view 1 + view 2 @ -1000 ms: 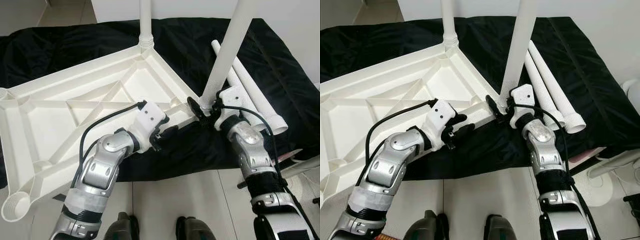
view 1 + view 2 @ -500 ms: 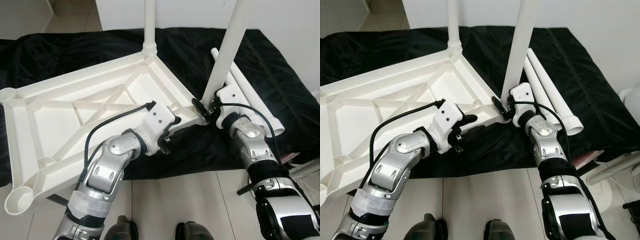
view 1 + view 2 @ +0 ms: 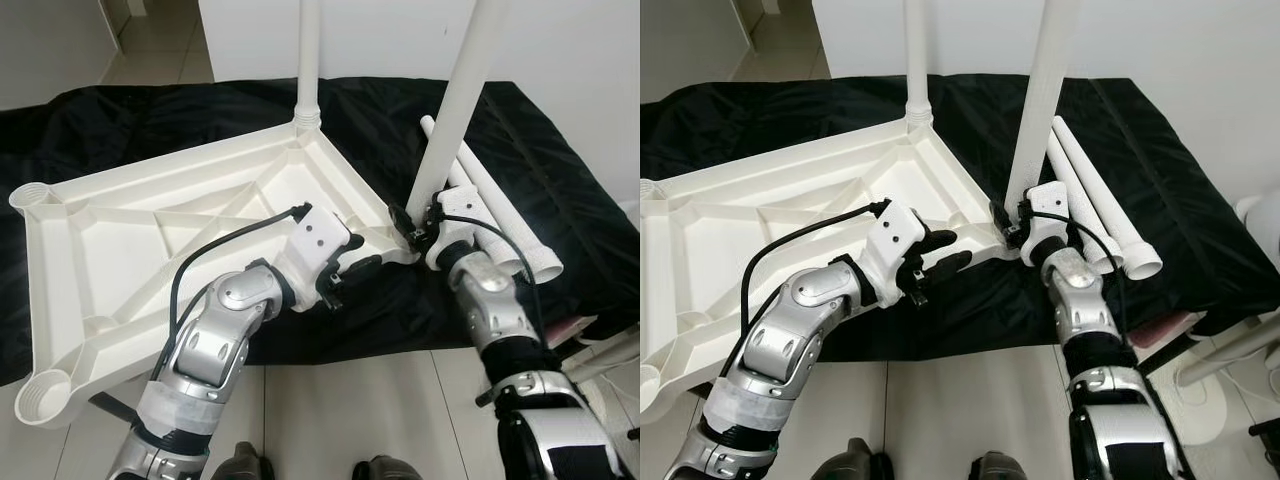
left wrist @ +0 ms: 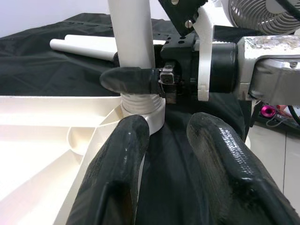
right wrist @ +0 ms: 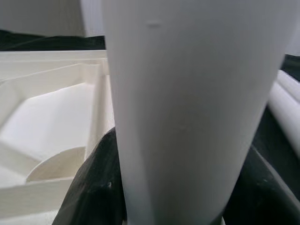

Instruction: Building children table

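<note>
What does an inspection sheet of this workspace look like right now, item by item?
Surface: black cloth over a tiled floor.
Job's things: white tabletop upside down; two legs upright, far leg and near leg; two spare legs lying on the cloth.
Clutter: white fan and something pink beside the table, on the right.
Grippers: right claw shut on the near leg's base; left claw open beside that corner.
Cables: black cable on the left arm.
Surroundings: white wall.

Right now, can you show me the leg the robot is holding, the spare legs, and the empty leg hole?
held leg (image 3: 452, 118), left eye view, mid shaft.
spare legs (image 3: 1095, 205), right eye view, tube middle.
empty socket (image 3: 40, 399), left eye view, rim.
</note>
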Available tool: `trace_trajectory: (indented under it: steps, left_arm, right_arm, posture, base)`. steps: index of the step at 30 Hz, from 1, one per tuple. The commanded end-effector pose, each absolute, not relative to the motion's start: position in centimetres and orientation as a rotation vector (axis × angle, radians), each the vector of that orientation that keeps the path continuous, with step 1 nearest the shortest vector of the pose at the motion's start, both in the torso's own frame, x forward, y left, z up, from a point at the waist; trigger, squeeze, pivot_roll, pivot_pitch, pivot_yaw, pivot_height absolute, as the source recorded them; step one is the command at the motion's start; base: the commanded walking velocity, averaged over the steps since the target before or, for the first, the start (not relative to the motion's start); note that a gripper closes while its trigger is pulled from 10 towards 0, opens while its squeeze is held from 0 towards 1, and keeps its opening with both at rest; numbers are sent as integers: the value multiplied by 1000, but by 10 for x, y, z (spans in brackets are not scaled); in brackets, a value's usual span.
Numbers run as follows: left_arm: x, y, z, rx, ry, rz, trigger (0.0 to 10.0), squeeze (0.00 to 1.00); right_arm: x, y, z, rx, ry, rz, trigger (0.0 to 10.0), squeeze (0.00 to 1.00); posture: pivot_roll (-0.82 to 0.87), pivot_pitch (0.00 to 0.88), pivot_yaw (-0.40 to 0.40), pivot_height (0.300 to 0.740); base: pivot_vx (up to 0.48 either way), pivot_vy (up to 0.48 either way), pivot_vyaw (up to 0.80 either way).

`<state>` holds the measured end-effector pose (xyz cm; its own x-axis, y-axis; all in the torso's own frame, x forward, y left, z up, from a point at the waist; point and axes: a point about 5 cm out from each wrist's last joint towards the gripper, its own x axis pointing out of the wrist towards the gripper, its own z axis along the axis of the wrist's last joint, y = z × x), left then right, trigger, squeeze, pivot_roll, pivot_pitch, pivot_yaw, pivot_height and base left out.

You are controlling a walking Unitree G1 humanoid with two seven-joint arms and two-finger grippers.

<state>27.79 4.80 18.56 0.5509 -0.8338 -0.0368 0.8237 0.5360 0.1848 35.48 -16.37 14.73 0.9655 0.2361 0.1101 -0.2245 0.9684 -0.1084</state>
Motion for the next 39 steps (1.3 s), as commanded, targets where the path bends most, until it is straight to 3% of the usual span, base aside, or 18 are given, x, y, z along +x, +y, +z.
trace_trajectory:
  steps: [1, 9, 17, 18, 20, 25, 26, 28, 29, 39]
  left_arm:
    - [282, 50, 187, 188, -64, -935, 10000, 0]
    - [285, 55, 184, 188, -48, -893, 10000, 0]
    - [284, 59, 183, 170, -40, -889, 10000, 0]
    - [283, 59, 183, 169, -39, -893, 10000, 0]
    - [281, 59, 182, 172, -37, -904, 10000, 0]
    - [273, 58, 177, 187, -18, -950, 10000, 0]
    - [272, 59, 175, 197, -9, -941, 10000, 0]
    - [272, 60, 173, 203, -2, -933, 10000, 0]
    - [272, 60, 172, 206, 7, -928, 10000, 0]
    - [268, 58, 166, 224, 47, -955, 10000, 0]
  right_arm:
    - [351, -169, 135, -93, -70, 165, 10000, 0]
    - [335, -145, 130, 38, -65, -121, 10000, 0]
    - [332, -133, 137, 45, -97, -94, 10000, 0]
    - [331, -136, 138, 49, -102, -89, 10000, 980]
    - [330, -138, 139, 55, -112, -78, 10000, 1000]
    - [328, -151, 144, 39, -148, -28, 10000, 1000]
    - [328, -155, 144, 25, -151, 20, 10000, 427]
    - [328, -158, 145, 15, -152, 54, 10000, 427]
    - [329, -161, 146, -11, -154, 102, 10000, 0]
    - [341, -177, 148, -181, -116, 437, 10000, 0]
  posture:
    - [-113, 12, 15, 740]
    - [-114, 8, 9, 740]
    - [-110, 1, 8, 740]
    - [-110, 1, 8, 740]
    - [-105, 0, 6, 740]
    - [-97, 0, 6, 740]
    - [-94, 0, 5, 740]
    - [-94, 0, 5, 740]
    - [-93, 2, 8, 740]
    - [-91, 17, 18, 740]
  base:
    - [0, 0, 0]
    - [0, 0, 0]
    - [0, 0, 0]
    - [0, 0, 0]
    - [0, 0, 0]
    - [0, 0, 0]
    - [0, 0, 0]
    - [0, 0, 0]
    - [0, 0, 0]
    - [0, 0, 0]
